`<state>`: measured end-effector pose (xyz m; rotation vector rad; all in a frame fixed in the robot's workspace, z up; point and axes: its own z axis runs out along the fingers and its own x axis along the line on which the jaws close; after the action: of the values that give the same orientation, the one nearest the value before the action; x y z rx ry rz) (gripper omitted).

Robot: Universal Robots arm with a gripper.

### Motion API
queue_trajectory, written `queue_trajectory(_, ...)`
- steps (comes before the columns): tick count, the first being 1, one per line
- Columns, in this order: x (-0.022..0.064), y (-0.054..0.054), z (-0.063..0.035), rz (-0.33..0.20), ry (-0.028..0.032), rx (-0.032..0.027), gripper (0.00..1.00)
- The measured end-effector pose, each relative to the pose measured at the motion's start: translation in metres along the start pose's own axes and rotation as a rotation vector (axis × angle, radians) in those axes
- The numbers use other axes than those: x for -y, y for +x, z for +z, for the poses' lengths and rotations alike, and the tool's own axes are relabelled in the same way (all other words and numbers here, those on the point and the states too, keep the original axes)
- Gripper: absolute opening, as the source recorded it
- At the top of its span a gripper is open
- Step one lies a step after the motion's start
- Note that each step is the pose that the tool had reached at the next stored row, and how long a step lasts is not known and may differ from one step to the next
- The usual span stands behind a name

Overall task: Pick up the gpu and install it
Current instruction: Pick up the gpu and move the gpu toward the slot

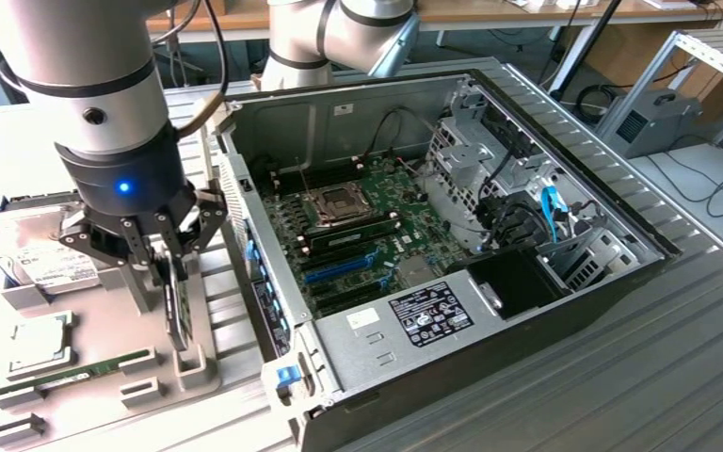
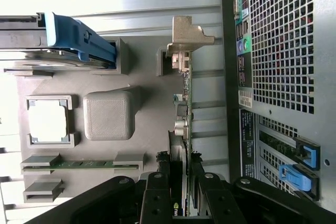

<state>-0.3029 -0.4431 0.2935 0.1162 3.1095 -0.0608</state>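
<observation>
The gpu is a thin dark card held on edge above the grey holder tray, at the exterior view's left beside the open computer case. My gripper holds it from above, its fingers closed on both faces of the card's upper edge. In the wrist view the gpu runs away from the gripper, ending in its metal bracket. The fingers press against either side of the card. The motherboard with blue slots lies inside the case.
On the tray lie a silver hard drive, a processor chip and a green memory stick. The case's rear wall stands close beside the card. Another arm's base rises behind the case.
</observation>
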Motion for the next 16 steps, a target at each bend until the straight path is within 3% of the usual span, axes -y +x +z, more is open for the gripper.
queue_trajectory(16, 0.0001, -0.0001, -0.0037, 0.000, 0.0000, -0.0001, 0.26)
